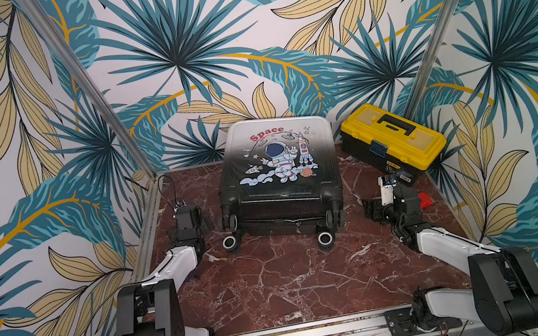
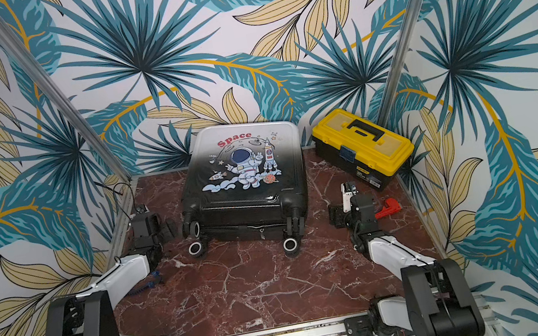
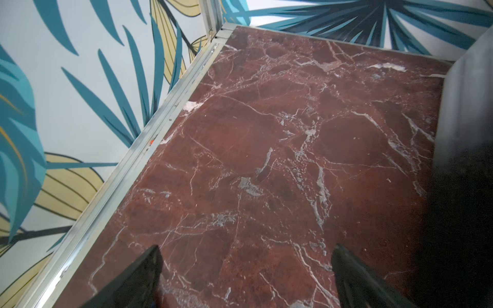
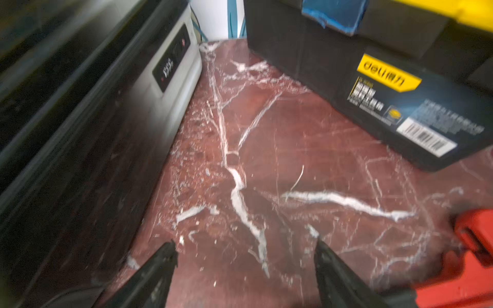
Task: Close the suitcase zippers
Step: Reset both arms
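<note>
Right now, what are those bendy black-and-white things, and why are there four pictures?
They are two robot arms: the left arm and the right arm. Two pictures come from two cameras looking down from above; the other two come from small cameras on each arm's wrist. On the red marble table sit a space suitcase, a yellow toolbox and a red tool. Both arms' jaws stand open, holding nothing.
</note>
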{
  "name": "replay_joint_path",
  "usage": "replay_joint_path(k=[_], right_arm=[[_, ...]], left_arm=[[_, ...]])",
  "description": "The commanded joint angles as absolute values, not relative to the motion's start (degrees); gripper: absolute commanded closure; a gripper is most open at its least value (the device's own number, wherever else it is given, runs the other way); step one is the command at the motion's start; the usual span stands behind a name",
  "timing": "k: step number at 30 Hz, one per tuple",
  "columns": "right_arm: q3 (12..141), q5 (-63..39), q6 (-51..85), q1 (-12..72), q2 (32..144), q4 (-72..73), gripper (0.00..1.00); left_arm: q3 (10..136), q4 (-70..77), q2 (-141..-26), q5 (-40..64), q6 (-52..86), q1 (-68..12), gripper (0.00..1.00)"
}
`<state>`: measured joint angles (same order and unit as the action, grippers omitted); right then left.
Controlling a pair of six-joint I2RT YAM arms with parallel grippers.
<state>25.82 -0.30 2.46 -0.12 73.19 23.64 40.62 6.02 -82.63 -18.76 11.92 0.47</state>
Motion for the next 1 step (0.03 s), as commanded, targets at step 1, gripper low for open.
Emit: replay_joint_path(k=[1], right_arm=[[24.8, 1.7, 0.7, -0.3, 74.6, 34.0, 0.18]], left_arm=[[40.4, 11.3, -83.0, -17.0, 9.0, 0.7, 0.01]])
